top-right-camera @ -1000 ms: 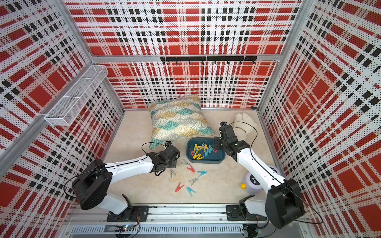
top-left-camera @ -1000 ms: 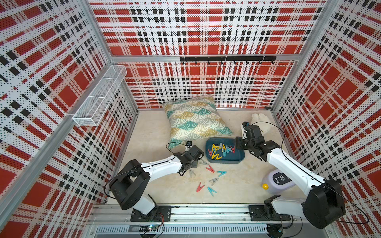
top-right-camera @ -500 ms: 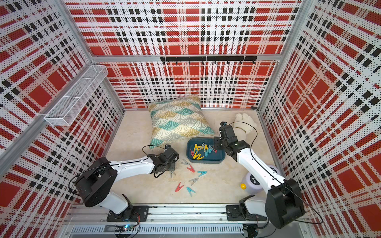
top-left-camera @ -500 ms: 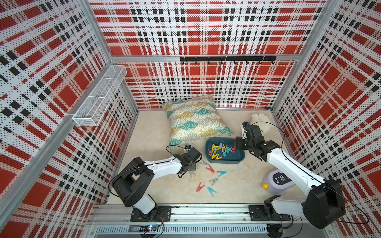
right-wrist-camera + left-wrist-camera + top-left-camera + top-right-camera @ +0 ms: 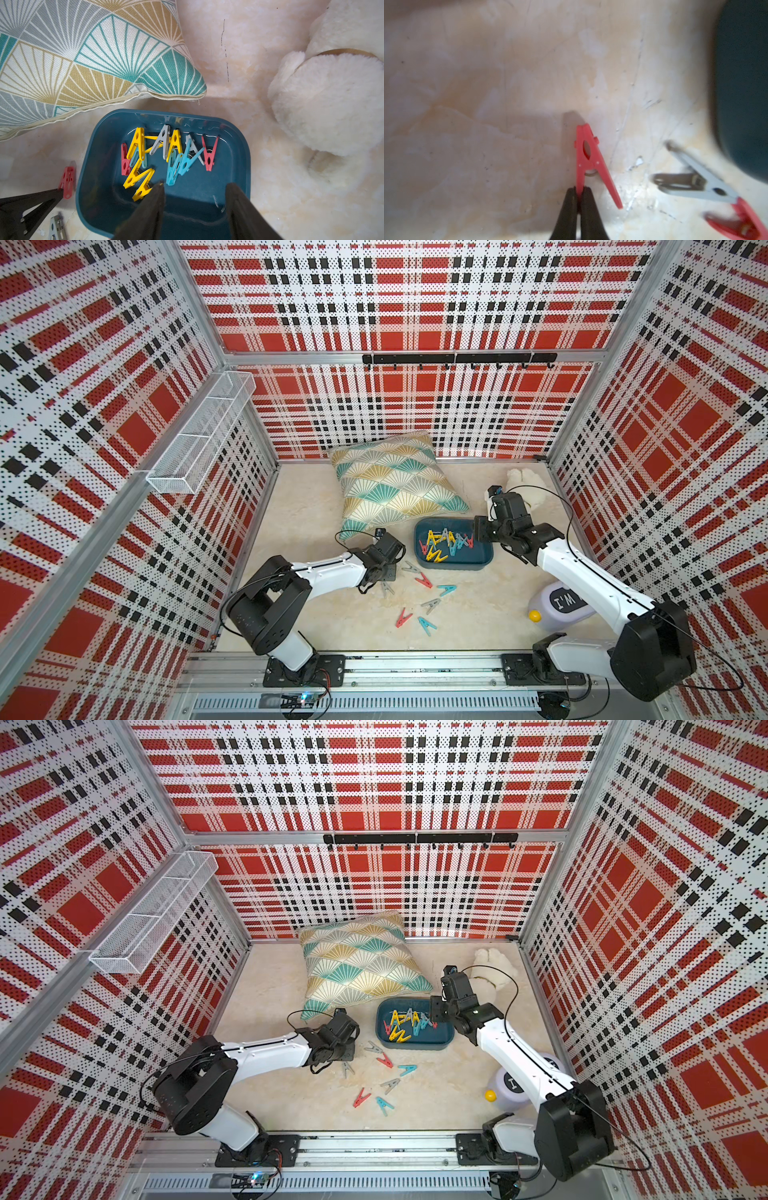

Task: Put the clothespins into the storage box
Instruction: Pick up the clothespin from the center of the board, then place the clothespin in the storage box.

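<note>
The storage box [image 5: 457, 566] [image 5: 415, 1045] [image 5: 87, 166] is a dark teal tub holding several red, yellow, teal and grey clothespins [image 5: 442, 542] [image 5: 166, 153]. Several more lie loose on the floor in front of it [image 5: 424, 580] [image 5: 390, 1085]. My left gripper [image 5: 578, 190] [image 5: 388, 572] is low over the floor, left of the box. It is shut on one leg of a red clothespin [image 5: 586, 158] [image 5: 67, 182]. My right gripper [image 5: 195, 185] [image 5: 480, 529] hangs open over the box's right end, holding nothing.
A fan-patterned pillow [image 5: 395, 485] lies behind the box, its corner close to the rim. A white plush toy [image 5: 525, 485] sits at the back right and a lilac bottle [image 5: 557, 605] at the front right. A wire basket [image 5: 199, 439] hangs on the left wall.
The left gripper has dropped a little and its jaws have closed on the red clothespin. The right arm has stayed still over the box.
</note>
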Motion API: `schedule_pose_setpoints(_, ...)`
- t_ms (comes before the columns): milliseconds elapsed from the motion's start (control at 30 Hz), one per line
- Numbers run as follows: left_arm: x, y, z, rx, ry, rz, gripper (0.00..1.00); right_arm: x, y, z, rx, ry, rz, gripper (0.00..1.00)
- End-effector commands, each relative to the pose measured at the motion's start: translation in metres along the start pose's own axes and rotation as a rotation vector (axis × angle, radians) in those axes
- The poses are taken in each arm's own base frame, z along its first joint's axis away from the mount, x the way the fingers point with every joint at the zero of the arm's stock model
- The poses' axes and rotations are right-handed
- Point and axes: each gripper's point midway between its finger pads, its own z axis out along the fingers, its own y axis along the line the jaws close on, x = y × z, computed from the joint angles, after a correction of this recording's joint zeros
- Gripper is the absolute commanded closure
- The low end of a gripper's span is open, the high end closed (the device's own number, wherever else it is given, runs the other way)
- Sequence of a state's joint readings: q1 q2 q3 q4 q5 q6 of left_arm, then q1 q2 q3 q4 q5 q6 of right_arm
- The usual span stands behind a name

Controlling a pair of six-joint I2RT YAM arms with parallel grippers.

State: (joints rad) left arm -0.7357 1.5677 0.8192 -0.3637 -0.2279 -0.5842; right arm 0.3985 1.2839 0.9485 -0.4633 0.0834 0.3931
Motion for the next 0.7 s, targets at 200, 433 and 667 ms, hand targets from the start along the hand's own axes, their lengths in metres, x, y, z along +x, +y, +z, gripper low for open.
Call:
schedule_pose_setpoints(200, -0.084, -0.099, -0.098, 0.199, -0.243, 0.103, 0.96, -0.005, -0.008, -0.002, 0.060, -0.009, -0.028, 0.45)
schedule_pose_setpoints(433, -0.085, -0.137, -0.045, 0.160, -0.174, 0.177, 0.97, -0.011, -0.017, -0.003, 0.088, -0.014, -0.013, 0.45)
schedule_pose_setpoints(667, -0.064, -0.146, 0.000, 0.115, -0.089, 0.239, 0.97, -0.014, -0.025, -0.002, 0.098, -0.011, -0.001, 0.45)
